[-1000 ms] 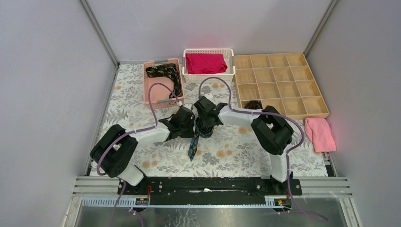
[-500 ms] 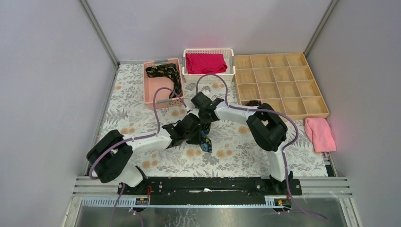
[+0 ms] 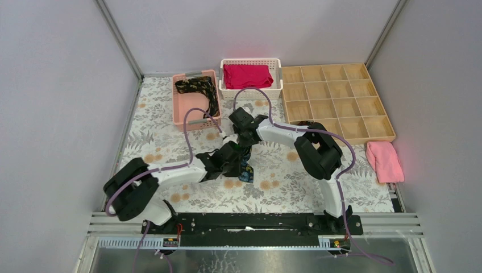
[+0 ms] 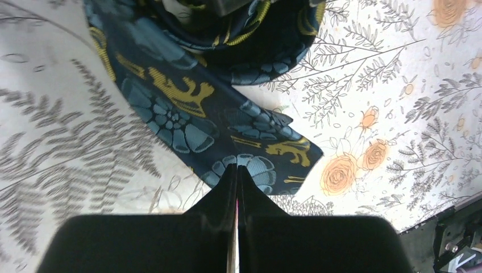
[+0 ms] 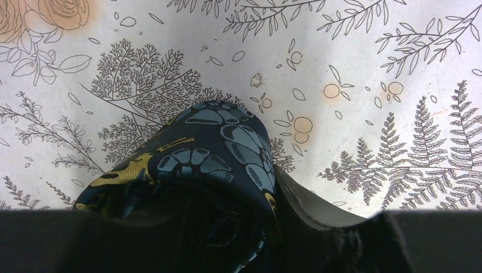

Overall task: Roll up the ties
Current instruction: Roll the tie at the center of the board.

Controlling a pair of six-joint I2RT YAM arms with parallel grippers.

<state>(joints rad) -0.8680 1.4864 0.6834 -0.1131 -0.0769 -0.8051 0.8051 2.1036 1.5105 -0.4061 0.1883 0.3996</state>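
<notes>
Soft even light, faint shadows, slight blur in wrist views.

Nothing here can be read. No words, labels, brand marks or numbers show on any surface in any of the views. The tie [image 4: 170,114] carries only a woven pattern of blue flowers and gold shapes. The cover on the worktop [image 3: 284,187] carries only printed leaves, ferns and roses. If the arms or the frame bear any small marking, it is too small to make out.
</notes>
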